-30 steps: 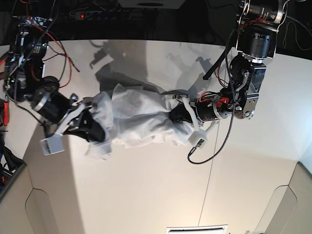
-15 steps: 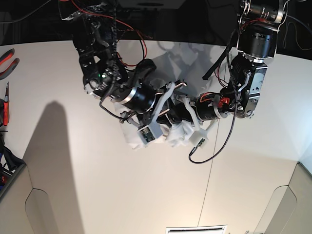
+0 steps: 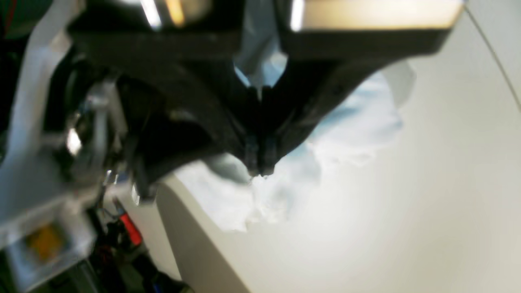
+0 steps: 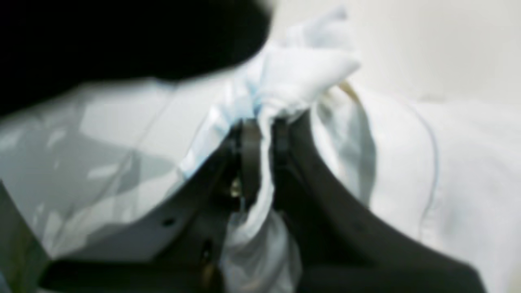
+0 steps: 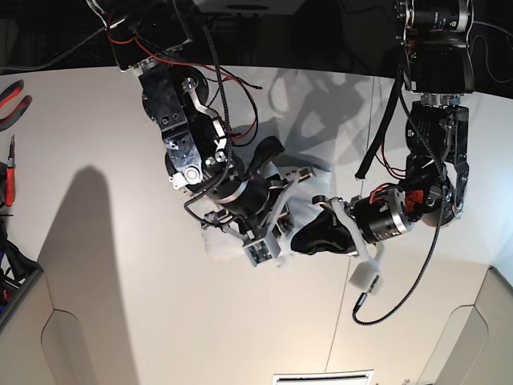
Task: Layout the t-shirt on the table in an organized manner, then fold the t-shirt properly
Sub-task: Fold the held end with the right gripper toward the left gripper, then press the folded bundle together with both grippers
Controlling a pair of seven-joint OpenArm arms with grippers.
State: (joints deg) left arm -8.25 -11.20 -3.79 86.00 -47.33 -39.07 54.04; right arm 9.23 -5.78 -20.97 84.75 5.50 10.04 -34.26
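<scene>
The white t-shirt [image 5: 215,239] lies bunched on the table [image 5: 144,321], mostly hidden under both arms. In the base view my right gripper [image 5: 282,210] and my left gripper [image 5: 298,241] sit close together over the cloth at the table's middle. The right wrist view shows the right gripper [image 4: 262,126] shut on a pinched ridge of the t-shirt [image 4: 301,69]. In the blurred left wrist view the left gripper [image 3: 258,169] is shut, with t-shirt [image 3: 350,122] cloth at its tips and behind it, above the table [image 3: 407,228].
Red-handled tools [image 5: 11,100] lie at the table's left edge. A dark seam line [image 5: 340,321] runs down the table on the right. Rounded cut-outs are at the front left [image 5: 76,353] and front right [image 5: 473,345]. A black cable [image 5: 397,301] hangs below the left arm.
My right arm swung from the table's left to the middle, carrying the shirt with it. The spread shirt is now bunched under both grippers. My left gripper moved slightly toward the front.
</scene>
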